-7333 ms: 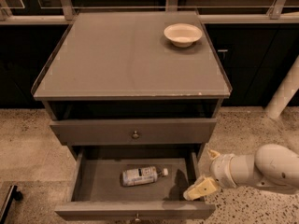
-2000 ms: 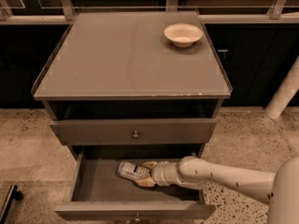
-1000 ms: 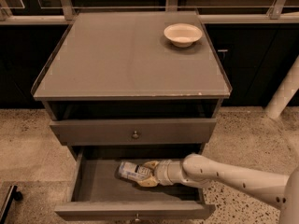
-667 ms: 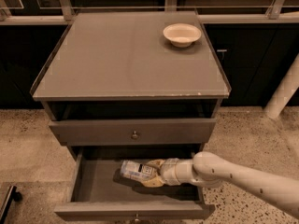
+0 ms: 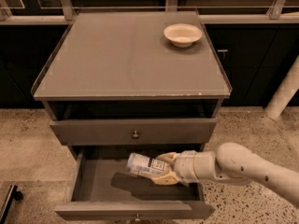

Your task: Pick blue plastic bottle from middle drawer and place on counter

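Gripper (image 5: pixel 161 169): that's mine, down inside the open drawer, toward its right side. It's clamped on the bottle, one finger over it and one under.
Bottle (image 5: pixel 141 165): right in my grip, sticking out to the left of my fingers. It lies nearly flat, slightly tilted, with the dark label panel next to my fingers. The cap end is hidden by my grip.
Arm (image 5: pixel 243 164): runs off to my right, reaching in over the drawer's right wall.
Drawer (image 5: pixel 93 183): all around and under me, pulled out. The bottle's shadow sits on the grey floor just below it, so the bottle looks clear of that floor.
Upper front (image 5: pixel 93 132): just above me, shut, with its knob (image 5: pixel 135 135) up and a bit left.
Counter (image 5: pixel 117 59): well above me, flat grey top.
Bowl (image 5: pixel 182 34): on the counter, way up at the back and slightly right of me, well apart from the bottle.
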`<action>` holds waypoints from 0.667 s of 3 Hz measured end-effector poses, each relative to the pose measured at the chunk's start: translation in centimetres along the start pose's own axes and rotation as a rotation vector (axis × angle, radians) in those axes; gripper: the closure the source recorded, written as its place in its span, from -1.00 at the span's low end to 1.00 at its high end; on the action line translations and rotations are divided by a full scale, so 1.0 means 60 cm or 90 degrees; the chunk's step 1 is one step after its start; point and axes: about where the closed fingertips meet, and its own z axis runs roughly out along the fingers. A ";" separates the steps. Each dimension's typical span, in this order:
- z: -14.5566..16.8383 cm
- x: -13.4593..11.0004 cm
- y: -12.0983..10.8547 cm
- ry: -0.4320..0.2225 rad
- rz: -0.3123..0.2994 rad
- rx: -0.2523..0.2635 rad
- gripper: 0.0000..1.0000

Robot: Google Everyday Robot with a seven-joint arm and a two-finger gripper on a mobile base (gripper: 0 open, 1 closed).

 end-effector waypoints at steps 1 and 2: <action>0.000 0.000 0.000 0.000 0.000 0.000 1.00; -0.013 -0.036 0.008 0.026 -0.018 -0.016 1.00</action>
